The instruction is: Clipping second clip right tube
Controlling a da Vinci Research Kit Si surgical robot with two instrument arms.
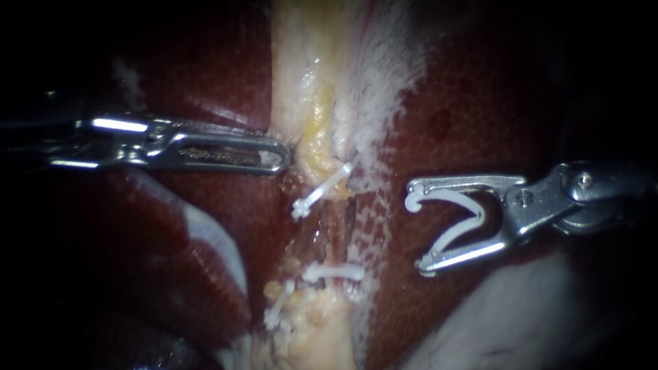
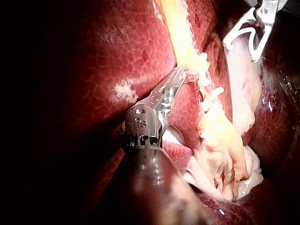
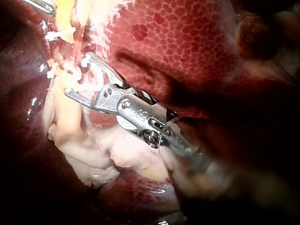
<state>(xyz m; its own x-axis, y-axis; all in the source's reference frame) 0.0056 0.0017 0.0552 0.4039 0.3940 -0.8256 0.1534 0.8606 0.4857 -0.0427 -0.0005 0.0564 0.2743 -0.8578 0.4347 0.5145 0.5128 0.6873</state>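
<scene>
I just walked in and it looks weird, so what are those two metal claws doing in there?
Two robot instruments are working over a liver. The right instrument carries an open white clip in its claw, beside the tubes and not yet around one. Other white clips already sit across the tubes. The left instrument, claw shut, rests its tip by the yellowish tissue.

This is a surgical setting: wet, dark red liver [image 1: 473, 116] fills my every view, white clips [image 1: 321, 192] cross the pale strip [image 1: 301, 55] down its middle, flanked by my left instrument [image 1: 282, 162] and my right instrument [image 1: 418, 231], which carries an open clip [image 1: 473, 209].
</scene>
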